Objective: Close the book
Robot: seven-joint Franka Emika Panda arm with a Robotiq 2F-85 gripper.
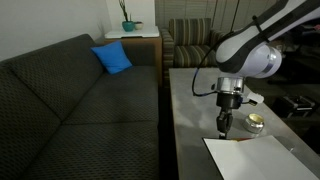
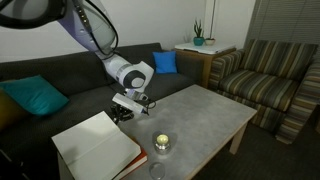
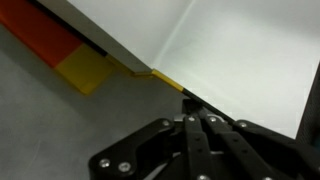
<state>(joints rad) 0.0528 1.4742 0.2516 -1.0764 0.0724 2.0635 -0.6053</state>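
The thin book [image 2: 92, 148] lies open, smooth white pages over a yellow-and-red cover, on a matte grey worktop [image 2: 212, 112] beside a dark sofa [image 1: 70, 95]. The tool [image 1: 224, 128] is closed tight, empty.

You have bare table [image 2: 215, 110] to pass over toward the edge by the striped armchair [image 2: 265, 75]. At the opposite end the open book [image 2: 95, 148] covers the corner, the tin [image 2: 160, 142] stands just beside it, and the sofa [image 2: 60, 78] lines one long edge.
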